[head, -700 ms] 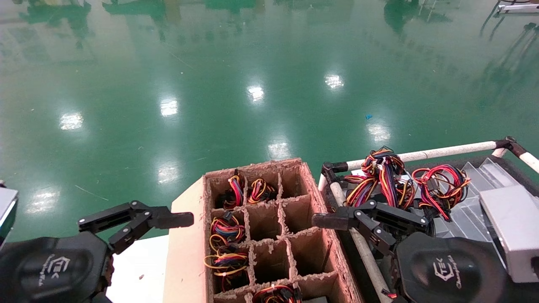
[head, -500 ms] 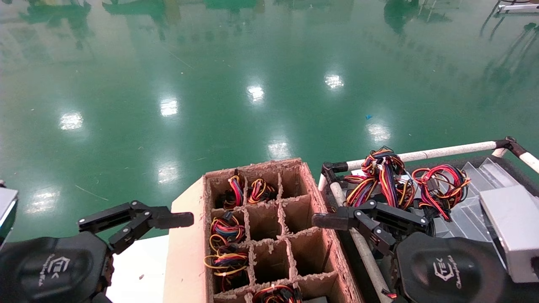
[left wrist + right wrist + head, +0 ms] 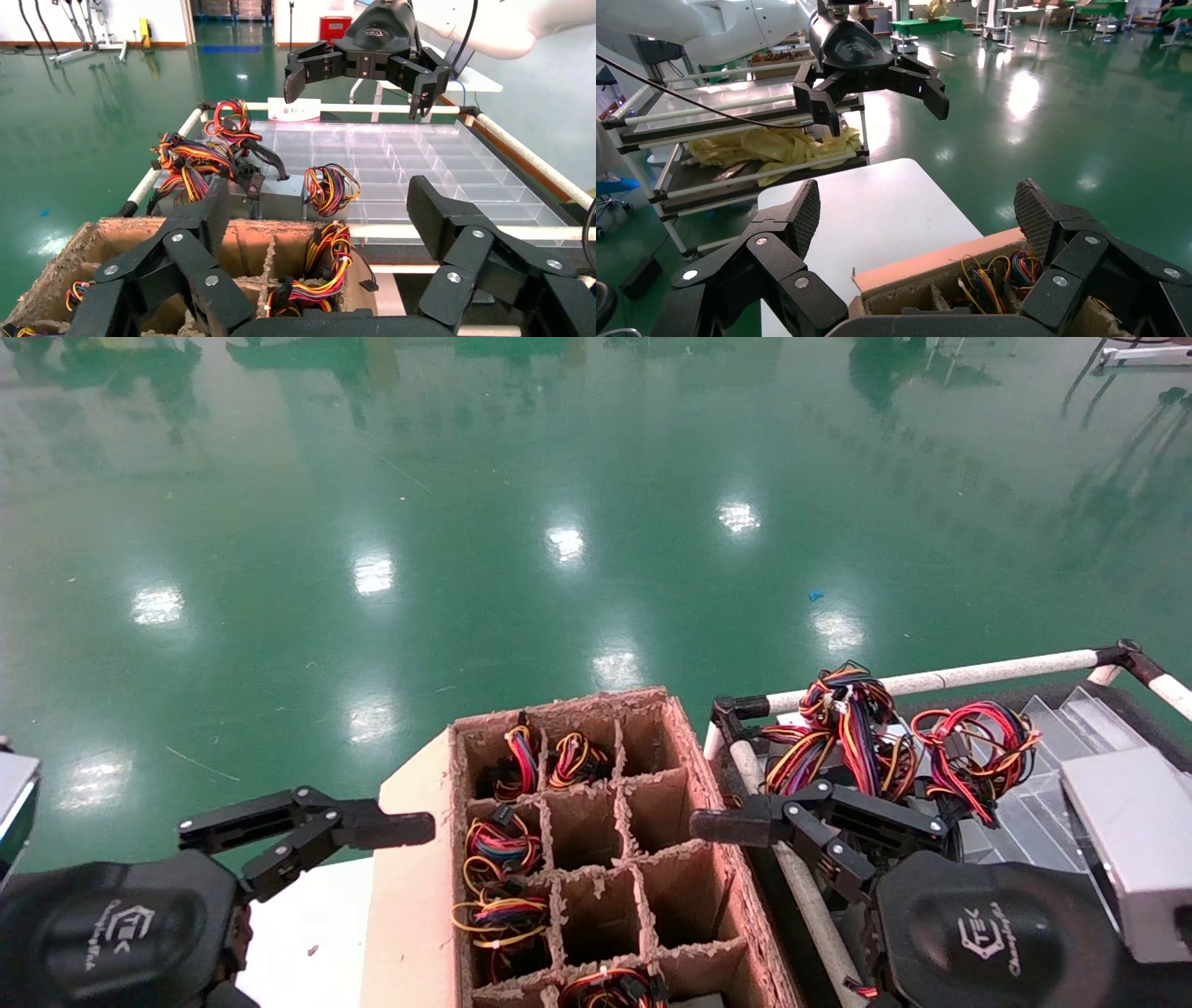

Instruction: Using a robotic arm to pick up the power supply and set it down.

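My right gripper (image 3: 745,823) hangs wide open, empty, over the brown cardboard divider box (image 3: 596,859)'s right wall. The silver-grey metal power supply (image 3: 270,191) lies right, wires far-side; I'd grasp its box, not cables. Left gripper (image 3: 372,826) open, starting to close.

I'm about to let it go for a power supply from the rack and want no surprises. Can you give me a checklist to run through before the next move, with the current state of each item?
1. Right gripper open, nothing in it: ok.
2. Left gripper open, beside the cardboard box, out of the way: ok.
3. A power supply reachable in the rack: ok, grey box visible below the wire bundle.
4. Wires free of neighbouring bundles: cannot tell, the coils overlap.
5. Empty cell in the box for set-down: ok.
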Controlling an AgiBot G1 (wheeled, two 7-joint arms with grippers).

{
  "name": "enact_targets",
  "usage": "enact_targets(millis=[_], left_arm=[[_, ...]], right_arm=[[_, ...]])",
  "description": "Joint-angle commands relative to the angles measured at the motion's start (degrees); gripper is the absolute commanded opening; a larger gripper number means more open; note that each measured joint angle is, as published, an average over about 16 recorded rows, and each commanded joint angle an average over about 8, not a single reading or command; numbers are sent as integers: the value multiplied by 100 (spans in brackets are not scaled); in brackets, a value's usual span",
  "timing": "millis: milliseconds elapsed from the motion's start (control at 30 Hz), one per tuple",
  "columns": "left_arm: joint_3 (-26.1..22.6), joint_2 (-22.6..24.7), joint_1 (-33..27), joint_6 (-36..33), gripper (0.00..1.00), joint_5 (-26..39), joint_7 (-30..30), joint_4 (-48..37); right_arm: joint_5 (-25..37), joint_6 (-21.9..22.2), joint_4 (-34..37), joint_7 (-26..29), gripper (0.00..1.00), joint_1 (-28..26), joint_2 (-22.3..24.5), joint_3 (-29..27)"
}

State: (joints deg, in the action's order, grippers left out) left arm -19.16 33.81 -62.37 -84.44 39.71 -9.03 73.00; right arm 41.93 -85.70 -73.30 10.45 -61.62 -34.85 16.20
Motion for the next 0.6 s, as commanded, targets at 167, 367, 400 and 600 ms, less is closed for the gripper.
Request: enact_targets(millis=[167,367,400,600], left_arm=[[0,0,0,0,0,0,0,-1],[-1,0,-1,-1,0,0,1,-2],[-1,0,-1,-1,0,0,1,-2],[-2,0,-2,-1,0,-1,2,-3]], right_arm=[[72,-11,40,-45,100,-1,34,10],[427,-177,341,-323,100,-103,126,92],[511,-223,410,-386,100,-141,132,123],[1086,-442,726,-782,100,-428,128,450]])
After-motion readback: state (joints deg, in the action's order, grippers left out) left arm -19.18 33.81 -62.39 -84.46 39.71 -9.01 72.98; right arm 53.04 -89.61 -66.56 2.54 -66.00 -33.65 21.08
